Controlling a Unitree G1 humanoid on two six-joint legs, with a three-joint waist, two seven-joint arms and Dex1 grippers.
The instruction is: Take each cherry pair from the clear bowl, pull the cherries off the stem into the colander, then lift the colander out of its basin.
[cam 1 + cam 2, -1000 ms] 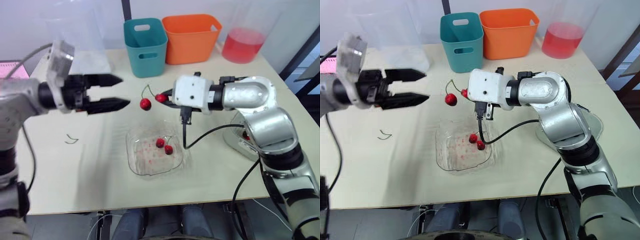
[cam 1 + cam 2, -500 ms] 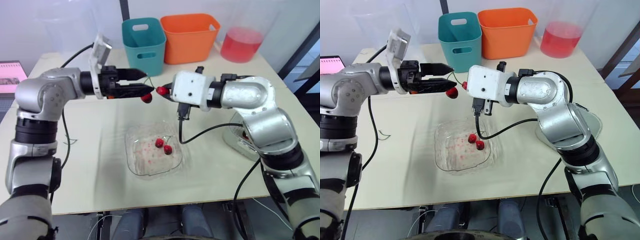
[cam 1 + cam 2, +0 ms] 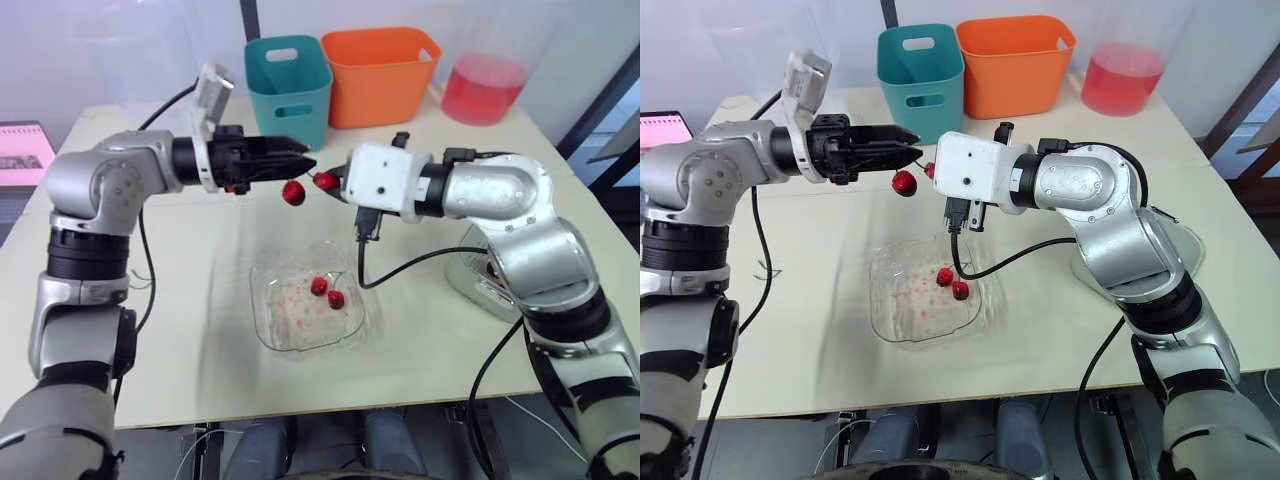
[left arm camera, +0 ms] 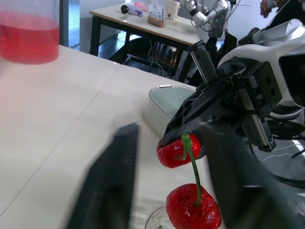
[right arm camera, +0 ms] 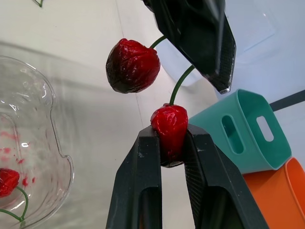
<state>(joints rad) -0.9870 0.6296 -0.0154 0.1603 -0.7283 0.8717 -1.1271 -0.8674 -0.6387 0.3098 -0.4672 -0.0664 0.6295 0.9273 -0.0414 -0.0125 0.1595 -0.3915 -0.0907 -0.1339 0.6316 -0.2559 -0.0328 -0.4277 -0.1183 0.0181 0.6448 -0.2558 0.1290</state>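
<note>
Nearest on the desk sits the clear bowl, with one cherry pair lying in it. Above the bowl's far edge, the two grippers meet in the air over a second pair. The right gripper is clamped on one cherry. Its twin hangs free from the shared green stem. The left gripper reaches in from the other side, with its jaws apart and the stem between them. To the right, a white basin is mostly hidden behind the right arm. Farthest back stand a teal bin, an orange bin and a tub of red liquid.
</note>
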